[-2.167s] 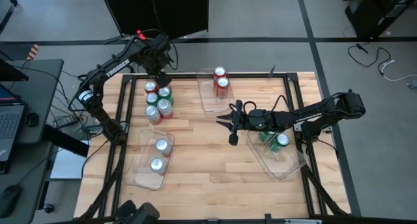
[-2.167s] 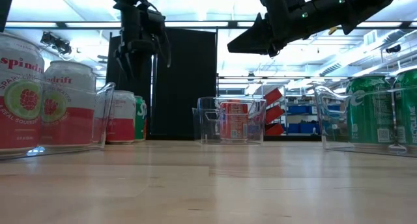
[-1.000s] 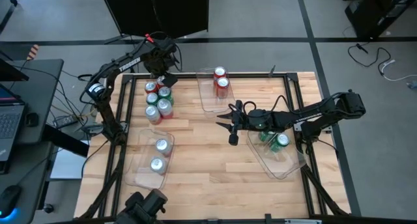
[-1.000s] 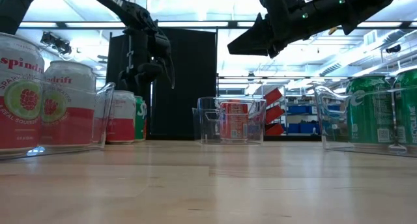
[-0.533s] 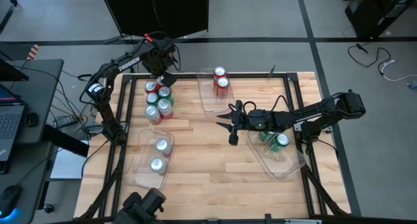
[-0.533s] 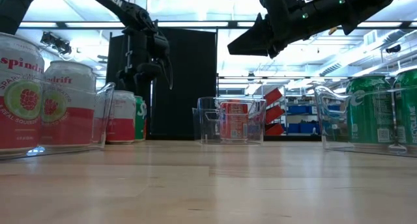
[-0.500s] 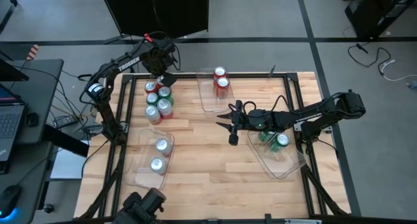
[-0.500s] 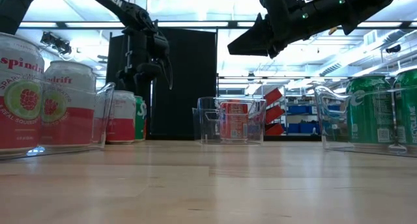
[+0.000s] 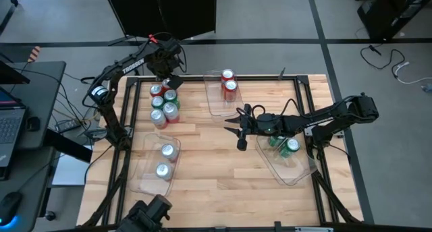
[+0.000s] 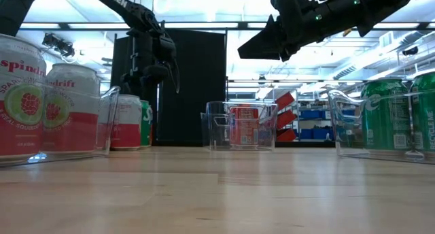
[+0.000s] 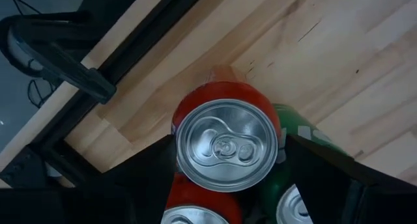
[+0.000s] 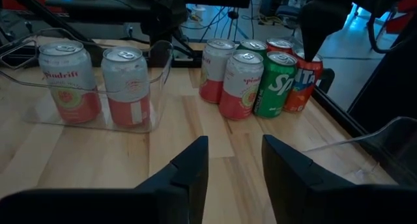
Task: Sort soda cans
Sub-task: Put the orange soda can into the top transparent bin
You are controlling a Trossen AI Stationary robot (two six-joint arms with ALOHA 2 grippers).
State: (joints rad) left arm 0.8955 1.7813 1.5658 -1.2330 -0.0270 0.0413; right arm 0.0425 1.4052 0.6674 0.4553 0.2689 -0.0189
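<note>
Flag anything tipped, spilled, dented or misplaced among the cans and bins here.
Nothing stands out. The loose cans stand upright in a tight cluster, and each clear bin holds upright cans of one kind: red, green, white. The left gripper straddles a red can.

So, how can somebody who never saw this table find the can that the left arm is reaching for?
Start at the loose cluster of cans on the table's far left, outside the bins. The left gripper hovers over its far end, jaws open around one red can. The neighbour beside it is green.
</note>
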